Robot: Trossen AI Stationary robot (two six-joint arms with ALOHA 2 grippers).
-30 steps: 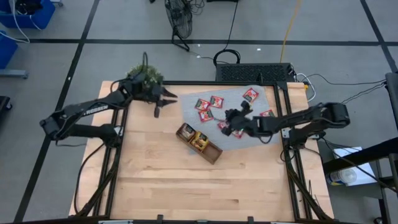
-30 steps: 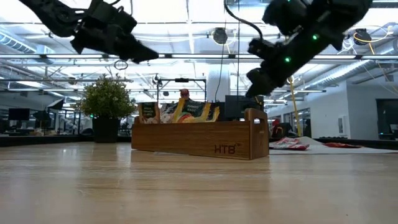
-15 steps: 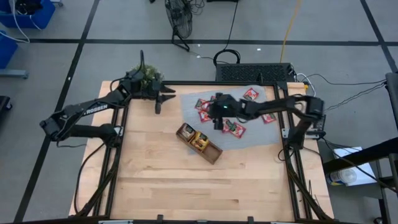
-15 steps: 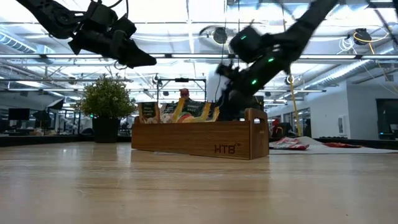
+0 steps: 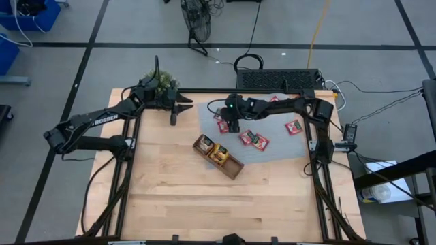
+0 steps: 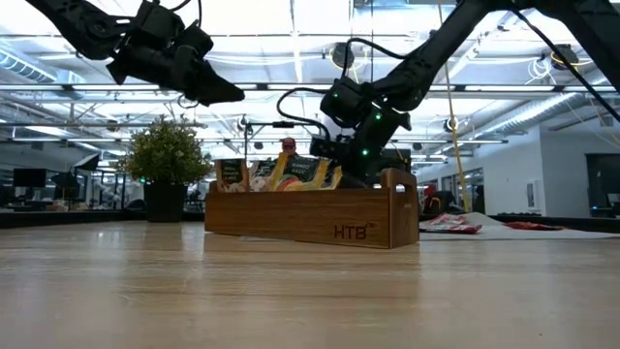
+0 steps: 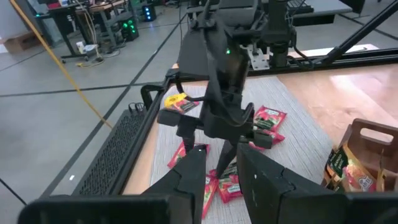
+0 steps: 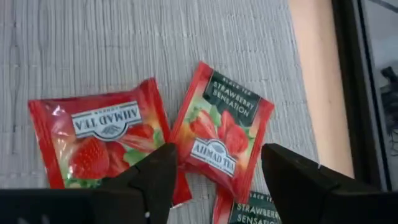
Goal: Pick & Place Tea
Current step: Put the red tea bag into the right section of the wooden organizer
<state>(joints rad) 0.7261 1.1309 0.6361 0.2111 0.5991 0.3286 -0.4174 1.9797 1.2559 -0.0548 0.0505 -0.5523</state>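
Note:
Several red tea sachets (image 5: pixel 252 139) lie flat on a grey mat (image 5: pixel 279 148) at the table's far right. My right gripper (image 8: pixel 214 180) hangs open just over the mat's left part. Its fingers stand on either side of a red strawberry sachet (image 8: pixel 221 138); I cannot tell whether they touch it. A second red sachet (image 8: pixel 99 140) lies beside it. The wooden tray (image 5: pixel 230 165), with a few sachets (image 5: pixel 216 151) in it, stands mid-table. My left gripper (image 5: pixel 180 110) waits open in the air near the far left corner.
A small potted plant (image 5: pixel 160 83) stands at the far left corner, behind my left gripper. In the low view the tray (image 6: pixel 310 218) stands in front of the right gripper (image 6: pixel 351 165). Bare wood lies toward the near edge.
My right gripper has swept across the mat toward the table's left edge and has sunk closer to the sachets, its wrist turning on the way. The sachets and the tray lie as before.

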